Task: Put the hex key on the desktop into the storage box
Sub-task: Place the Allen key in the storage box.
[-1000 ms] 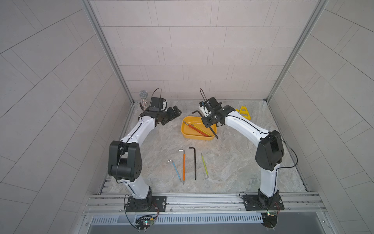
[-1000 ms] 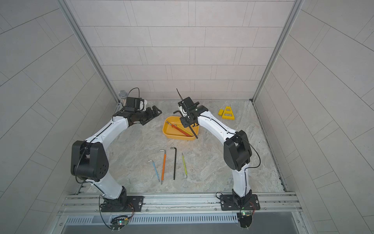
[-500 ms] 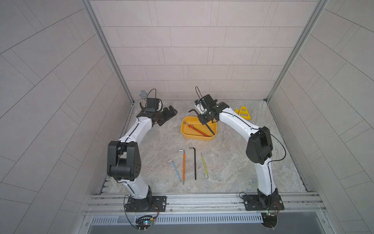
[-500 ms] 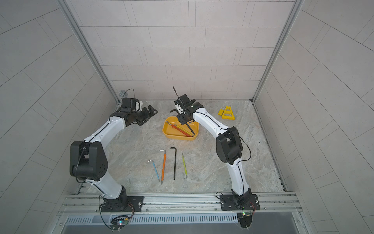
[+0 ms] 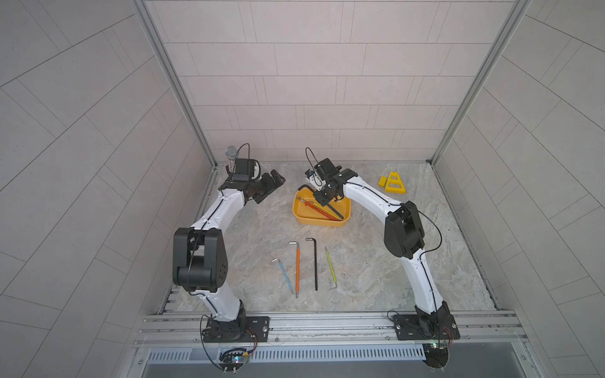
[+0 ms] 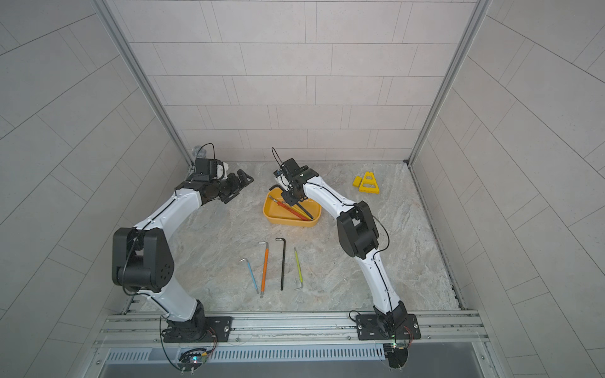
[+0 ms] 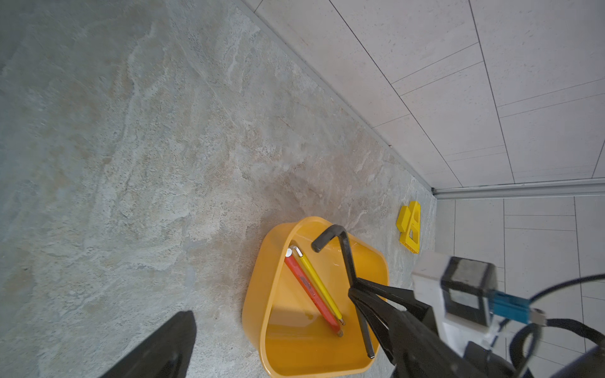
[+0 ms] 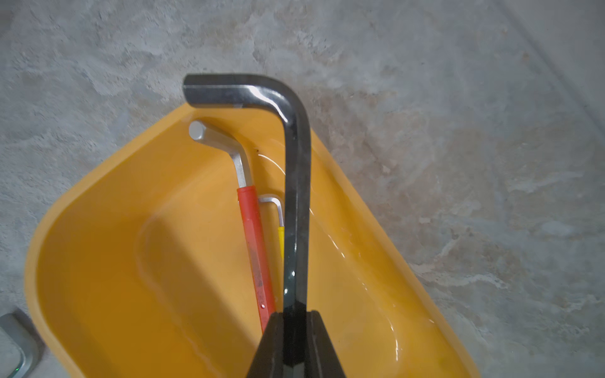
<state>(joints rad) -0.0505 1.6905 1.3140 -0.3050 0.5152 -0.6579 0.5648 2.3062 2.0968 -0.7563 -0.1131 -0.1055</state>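
My right gripper (image 8: 294, 314) is shut on the shaft of a big black hex key (image 8: 296, 196) and holds it tilted over the yellow storage box (image 5: 322, 222). The key's bent end pokes past the box's far rim, and its long end points down inside. A red-sleeved key (image 8: 255, 242) and a yellow one (image 7: 319, 284) lie in the box. Several hex keys lie on the desktop (image 5: 376, 261) nearer the front: blue (image 5: 284, 273), orange (image 5: 297, 268), black (image 5: 315, 265) and yellow-green (image 5: 330, 266). My left gripper (image 5: 276, 183) hovers open left of the box, holding nothing.
A small yellow triangular stand (image 5: 395, 183) sits at the back right near the wall. A microphone (image 5: 231, 153) stands in the back left corner behind the left arm. Tiled walls close the desktop on three sides; a metal rail (image 5: 327, 324) runs along the front.
My right gripper has carried the black hex key a little leftward over the box. The left arm has pulled slightly back toward the corner.
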